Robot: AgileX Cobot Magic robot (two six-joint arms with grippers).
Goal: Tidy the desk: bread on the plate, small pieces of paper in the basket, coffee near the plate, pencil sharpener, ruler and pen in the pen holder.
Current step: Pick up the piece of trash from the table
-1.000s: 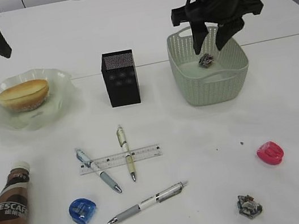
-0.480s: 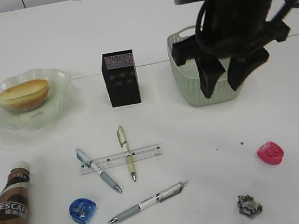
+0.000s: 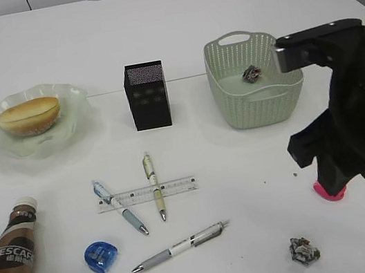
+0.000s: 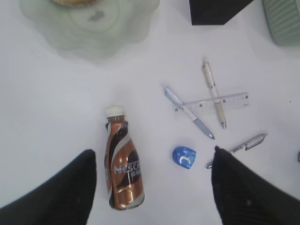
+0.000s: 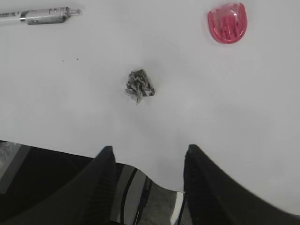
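Right pincer (image 5: pixel 146 159) has left the basket (image 3: pixel 259 106), jaws parted and empty, 1 paper wad (image 3: pixel 251 73) deposited; it now overlooks the second wad (image 5: pixel 139 86). Left pincer (image 4: pixel 152 180) wide, empty.

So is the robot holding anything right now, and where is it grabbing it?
Nothing is held. The right gripper is open above the paper ball, and the left gripper is open above the coffee bottle.

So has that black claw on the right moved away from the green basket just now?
Yes. The right gripper was over the basket a second ago; now its arm is nearer the camera, beside the pink sharpener.
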